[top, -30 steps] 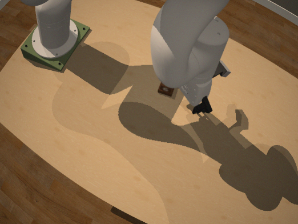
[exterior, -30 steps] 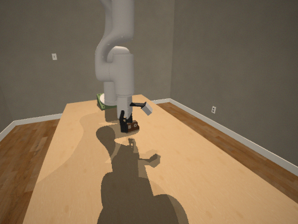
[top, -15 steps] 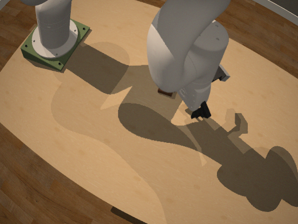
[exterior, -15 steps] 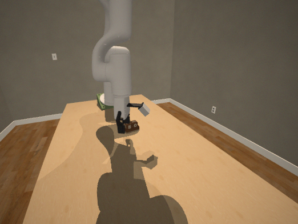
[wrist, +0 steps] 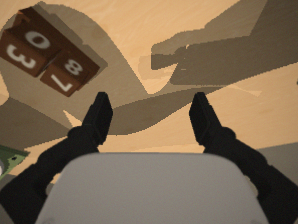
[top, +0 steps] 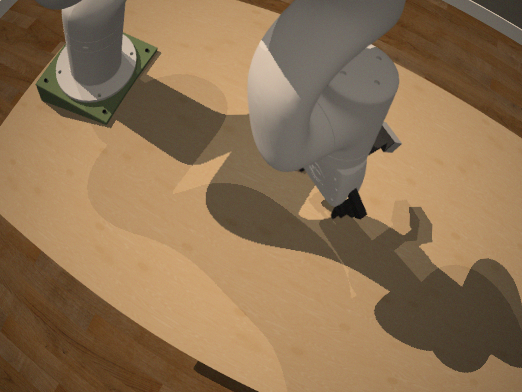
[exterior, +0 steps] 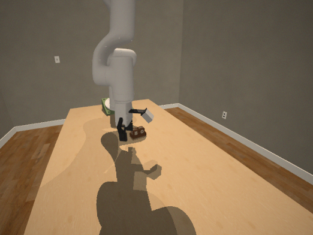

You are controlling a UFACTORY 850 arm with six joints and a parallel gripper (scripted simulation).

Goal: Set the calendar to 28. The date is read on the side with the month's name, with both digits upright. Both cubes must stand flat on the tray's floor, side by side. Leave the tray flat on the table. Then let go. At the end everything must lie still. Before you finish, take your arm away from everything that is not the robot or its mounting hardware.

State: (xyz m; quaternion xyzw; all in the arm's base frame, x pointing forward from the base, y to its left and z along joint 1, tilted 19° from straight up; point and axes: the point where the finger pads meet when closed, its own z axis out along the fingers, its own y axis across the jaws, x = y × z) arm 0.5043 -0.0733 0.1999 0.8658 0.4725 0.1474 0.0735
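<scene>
The arm bends steeply down over the table (exterior: 210,180), its pincer (wrist: 150,116) spread wide, grasping nothing, just beside the calendar (wrist: 47,52).

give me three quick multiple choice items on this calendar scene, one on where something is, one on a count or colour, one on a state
1. In the wrist view, where are the calendar cubes relative to the gripper?
A. between its fingers
B. upper left, off to one side of it
C. lower right

2. How many cubes sit in the tray?
A. one
B. two
C. four

3. What state is the gripper in?
A. open, holding nothing
B. shut on a cube
C. shut on the tray

Answers:
1. B, the brown cubes lie at the top left corner of the picture, outside both fingers.
2. B, two brown cubes stand side by side, with white digits.
3. A, the fingers stand wide apart with only table showing between them.
</scene>
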